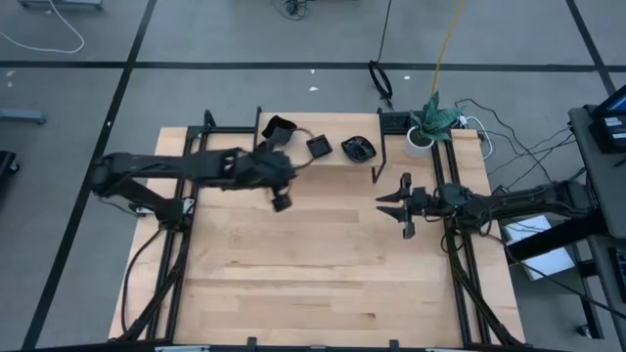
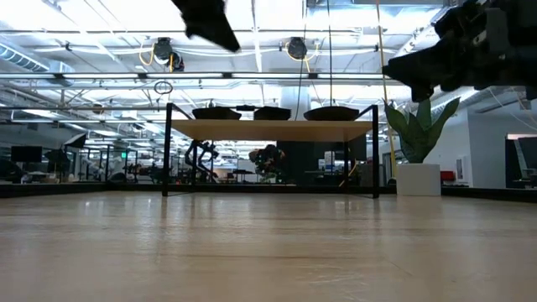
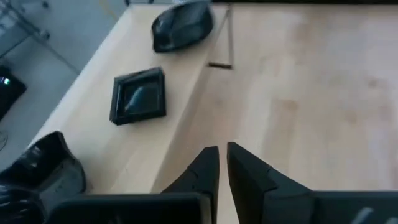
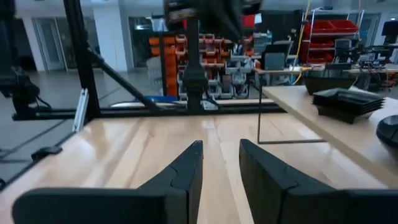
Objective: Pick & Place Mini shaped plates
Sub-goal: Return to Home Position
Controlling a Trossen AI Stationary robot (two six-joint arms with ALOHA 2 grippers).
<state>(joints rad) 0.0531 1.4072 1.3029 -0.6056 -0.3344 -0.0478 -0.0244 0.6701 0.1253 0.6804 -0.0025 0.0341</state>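
Left fingers hung nearly clenched, empty, above the light wooden surface. Right fingers were released, empty. Farther off, the glossy black mini shaped plates sat in three stacks on the wooden shelf.

Grey floor, potted plant, ceiling lights

The pale wooden table was seen to be smooth, with a faint sheen. The small black square plates were finished glossy. The pale wooden shelf was carried on thin black metal legs.
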